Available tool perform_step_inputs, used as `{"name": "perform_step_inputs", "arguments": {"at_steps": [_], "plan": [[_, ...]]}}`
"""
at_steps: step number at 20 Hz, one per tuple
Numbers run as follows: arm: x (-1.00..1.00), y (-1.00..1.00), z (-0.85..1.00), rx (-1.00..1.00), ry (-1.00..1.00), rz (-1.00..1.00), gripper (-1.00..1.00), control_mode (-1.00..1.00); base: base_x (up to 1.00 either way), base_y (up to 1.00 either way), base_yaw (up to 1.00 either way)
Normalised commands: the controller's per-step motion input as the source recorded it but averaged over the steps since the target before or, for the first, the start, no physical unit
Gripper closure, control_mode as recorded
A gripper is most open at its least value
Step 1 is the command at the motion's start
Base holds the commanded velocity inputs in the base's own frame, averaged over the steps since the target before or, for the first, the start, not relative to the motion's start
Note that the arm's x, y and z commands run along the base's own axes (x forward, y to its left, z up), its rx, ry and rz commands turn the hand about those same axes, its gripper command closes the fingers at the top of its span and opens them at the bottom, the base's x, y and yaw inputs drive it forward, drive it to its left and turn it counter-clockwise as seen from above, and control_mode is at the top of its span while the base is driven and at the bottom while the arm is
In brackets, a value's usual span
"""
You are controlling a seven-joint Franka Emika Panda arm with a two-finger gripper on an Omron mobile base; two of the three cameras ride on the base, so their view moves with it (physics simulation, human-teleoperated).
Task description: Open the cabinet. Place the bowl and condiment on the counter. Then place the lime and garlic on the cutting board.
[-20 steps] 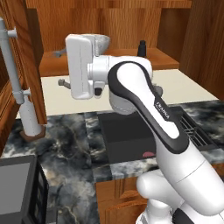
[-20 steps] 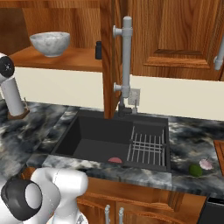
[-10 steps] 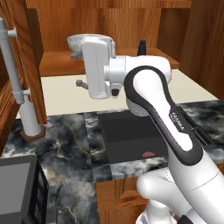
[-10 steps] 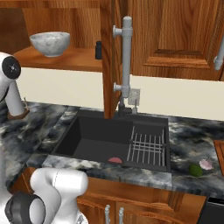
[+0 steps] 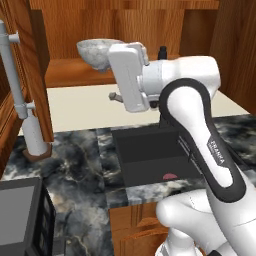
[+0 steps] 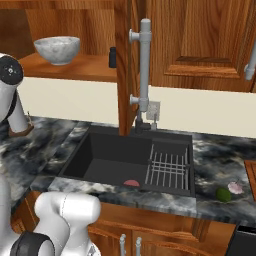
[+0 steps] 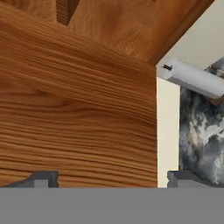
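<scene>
Gaping wide, the gripper point(image 7: 107, 177) holds nothing — its 2 tips face a wooden cabinet point(image 7: 78, 113) panel. Arm bent high above the counter point(image 5: 80, 165). Bowl point(image 6: 57, 49) and condiment point(image 6: 113, 57) sit on the open shelf; lime point(image 6: 223, 194) and garlic point(image 6: 235, 187) lie touching, right of the sink point(image 6: 107, 157).

grained reddish wood cabinet point(image 6: 200, 45), glossy marbled stone counter point(image 6: 220, 150), shiny grey bowl point(image 6: 57, 49), matt black sink point(image 6: 112, 160)
</scene>
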Motion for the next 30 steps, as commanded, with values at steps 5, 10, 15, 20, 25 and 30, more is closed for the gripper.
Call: {"name": "perform_step_inputs", "arguments": {"at_steps": [5,10,15,20,25,30], "plan": [[-0.15,-0.27,0.08,-0.21,0.00,-0.13,-1.00,-1.00,0.00,0.00,0.00],[-0.17,-0.23,0.01,-0.22,-0.03,-0.14,-1.00,-1.00,0.00,0.00,0.00],[-0.02,-0.38,0.00,-0.20,-0.05,-0.09,-1.00,-1.00,0.00,0.00,0.00],[0.00,-0.47,0.00,-0.18,-0.05,-0.04,-1.00,-1.00,0.00,0.00,0.00],[0.00,-0.44,0.00,-0.16,-0.07,0.00,-1.00,-1.00,0.00,0.00,0.00],[-0.01,-0.11,-0.36,-0.22,-0.11,-0.01,-1.00,-1.00,0.00,0.00,0.00]]}}
